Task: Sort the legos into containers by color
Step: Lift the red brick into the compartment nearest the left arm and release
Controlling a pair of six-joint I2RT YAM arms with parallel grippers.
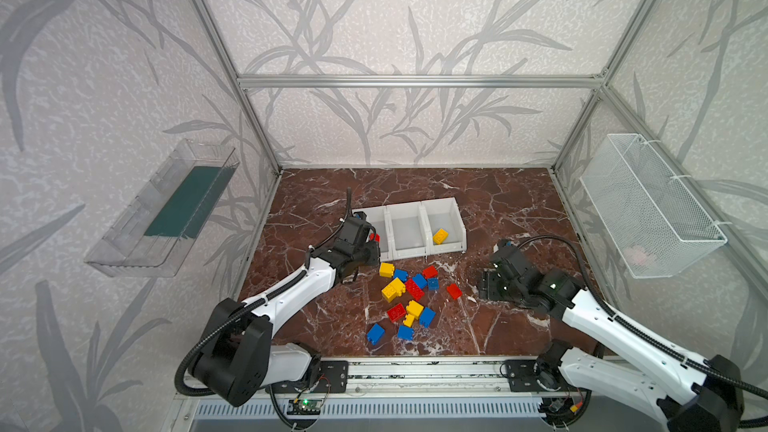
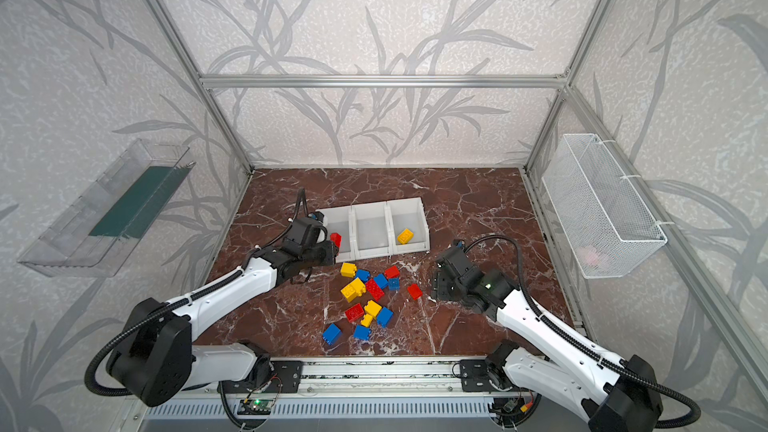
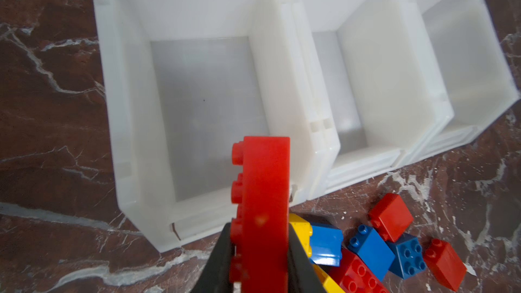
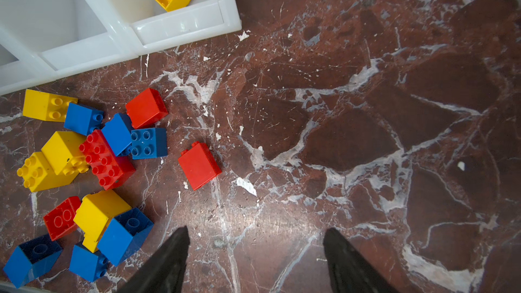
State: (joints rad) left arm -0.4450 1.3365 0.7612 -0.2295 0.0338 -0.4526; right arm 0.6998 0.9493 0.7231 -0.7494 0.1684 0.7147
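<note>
Marble table (image 1: 507, 201): one yellow brick (image 1: 440, 236) binned at three o'clock; left claw (image 3: 259, 236), clamped on a red brick (image 3: 265, 176), hovers at the nine-o'clock bin (image 3: 127, 136); right claw (image 4: 255, 238) apart; pile (image 1: 414, 288) unsorted.

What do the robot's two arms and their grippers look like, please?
Both the left arm and the right arm have glossy white link shells between bulky black joint housings. Black corrugated cable conduit loops alongside each arm. The left gripper and the right gripper have black fingers that taper towards the tips.
</note>
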